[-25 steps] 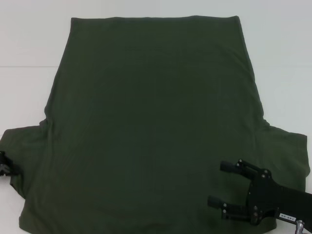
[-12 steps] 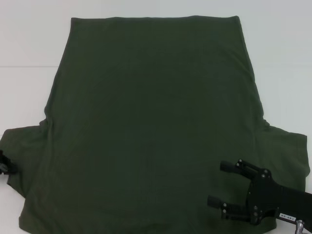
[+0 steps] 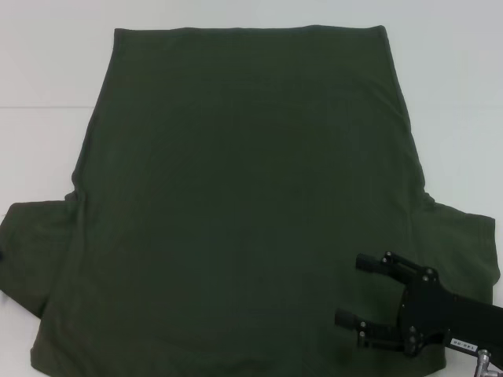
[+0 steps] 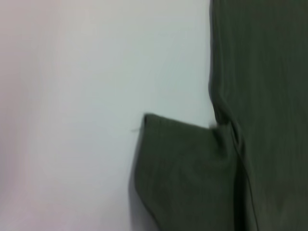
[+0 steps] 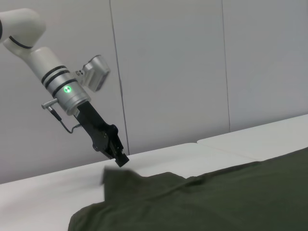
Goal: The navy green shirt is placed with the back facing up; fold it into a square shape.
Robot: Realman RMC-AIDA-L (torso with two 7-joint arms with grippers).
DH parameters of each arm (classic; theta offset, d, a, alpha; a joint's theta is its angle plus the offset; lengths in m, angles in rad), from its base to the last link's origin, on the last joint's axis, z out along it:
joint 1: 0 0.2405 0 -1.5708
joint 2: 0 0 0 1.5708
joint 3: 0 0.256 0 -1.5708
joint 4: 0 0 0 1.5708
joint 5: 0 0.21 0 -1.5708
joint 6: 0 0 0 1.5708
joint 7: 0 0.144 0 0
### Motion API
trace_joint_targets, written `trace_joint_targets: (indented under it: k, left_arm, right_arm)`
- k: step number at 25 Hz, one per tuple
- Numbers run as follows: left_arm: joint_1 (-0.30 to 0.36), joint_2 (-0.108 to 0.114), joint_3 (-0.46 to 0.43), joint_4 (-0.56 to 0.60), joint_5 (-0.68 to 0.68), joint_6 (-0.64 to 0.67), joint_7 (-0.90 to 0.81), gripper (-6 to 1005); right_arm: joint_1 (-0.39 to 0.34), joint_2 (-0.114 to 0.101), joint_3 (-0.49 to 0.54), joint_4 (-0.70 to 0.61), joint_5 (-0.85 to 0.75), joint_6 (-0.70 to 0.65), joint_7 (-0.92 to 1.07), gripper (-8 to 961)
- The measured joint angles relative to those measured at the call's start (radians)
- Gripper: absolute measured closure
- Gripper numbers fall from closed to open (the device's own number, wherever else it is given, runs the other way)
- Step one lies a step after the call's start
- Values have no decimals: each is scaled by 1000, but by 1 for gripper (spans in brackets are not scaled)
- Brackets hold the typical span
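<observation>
The navy green shirt (image 3: 244, 204) lies mostly flat on the white table (image 3: 47, 71), plain back up. In the head view it fills most of the picture, with its straight hem far away at 12 o'clock and one short sleeve sticking out at 9 o'clock and the other at 3 o'clock.

The right gripper (image 3: 351, 291) sits over the shirt at about 4 o'clock in the head view, close to the right sleeve. Its two black fingers (image 3: 369, 263) point toward 9 o'clock. They are spread wide apart and nothing is between them. I cannot tell if they touch the cloth.

The left gripper (image 5: 120, 160) does not show in the head view. In the right wrist view it hangs from the white left arm (image 5: 45, 62), at the left sleeve (image 5: 118, 180). It points down at the sleeve. It seems to pinch the edge of the sleeve, and its jaws are almost shut.

The left wrist view shows the left sleeve (image 4: 185, 168) partly lifted off the table (image 4: 86, 96).
</observation>
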Motion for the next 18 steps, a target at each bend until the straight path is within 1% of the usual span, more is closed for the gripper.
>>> trace_joint_targets:
  k: [4, 7, 11, 15, 18]
  left_arm:
    - [-8, 25, -13, 1, 1, 12, 0, 950]
    - [-15, 38, -13, 2, 1, 21, -2, 950]
    - [-24, 40, -13, -3, 4, 34, -17, 951]
    - [-19, 42, -16, -16, 6, 48, -74, 951]
    - [-5, 46, -45, -15, 8, 70, -88, 950]
  right_arm:
    - [1, 0, 0, 0, 3, 0, 0, 8]
    - [2, 0, 0, 0, 3, 0, 0, 8]
    - [2, 1, 0, 1, 5, 0, 0, 8]
    - [1, 1, 0, 1, 5, 0, 0, 8]
    - [-2, 0, 0, 0, 5, 0, 0, 8]
